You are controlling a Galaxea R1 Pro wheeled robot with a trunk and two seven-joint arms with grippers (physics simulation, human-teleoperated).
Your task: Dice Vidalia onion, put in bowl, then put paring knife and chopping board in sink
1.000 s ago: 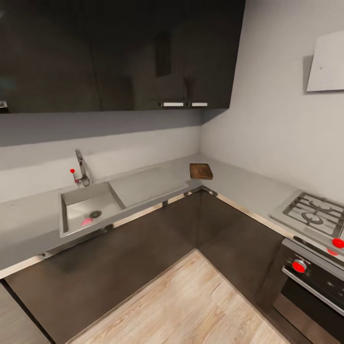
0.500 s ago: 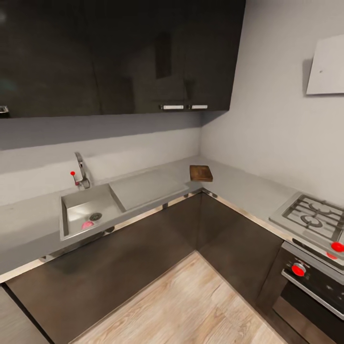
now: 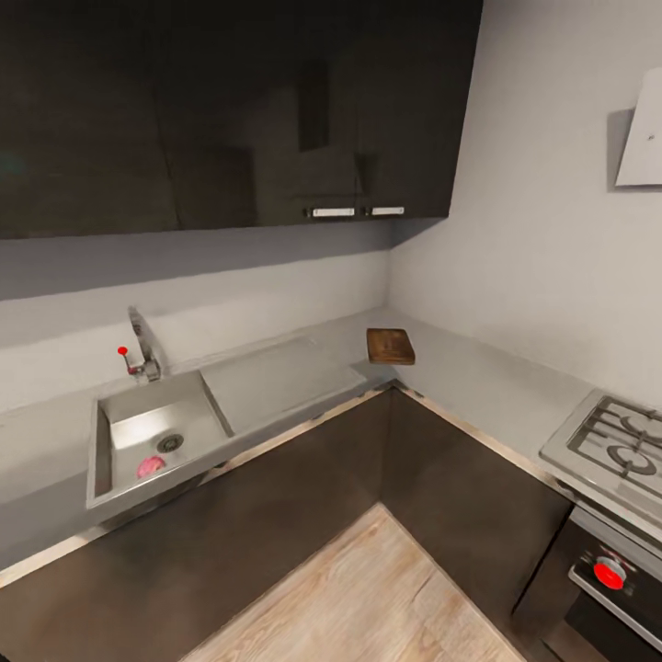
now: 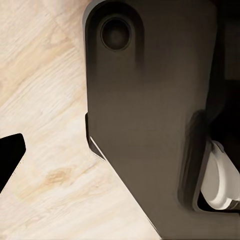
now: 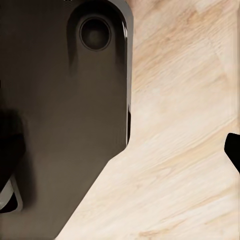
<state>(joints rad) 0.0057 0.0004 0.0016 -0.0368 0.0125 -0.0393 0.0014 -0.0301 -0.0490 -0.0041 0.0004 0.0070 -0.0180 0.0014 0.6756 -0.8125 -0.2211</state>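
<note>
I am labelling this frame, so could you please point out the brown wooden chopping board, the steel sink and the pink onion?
Brown wooden chopping board (image 3: pixel 390 346): head view, top face.
Grey steel sink (image 3: pixel 101 450): head view, left inner wall.
Pink onion (image 3: pixel 151 467): head view, visible top.

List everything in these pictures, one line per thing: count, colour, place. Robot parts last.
sink: one, grey steel, set in the countertop at left.
tap: one, chrome with a red-tipped lever, behind the sink.
pink-red round object: one, in the basin near the drain; likely the onion.
chopping board: one, dark brown, in the countertop corner.
countertop: one, grey, L-shaped.
wall cabinets: dark glossy, above the counter.
hob: one, grey with dark grates, at right.
oven knob: one, red, below the hob.
floor: pale wood.
robot base: dark, over the floor in both wrist views.
</note>
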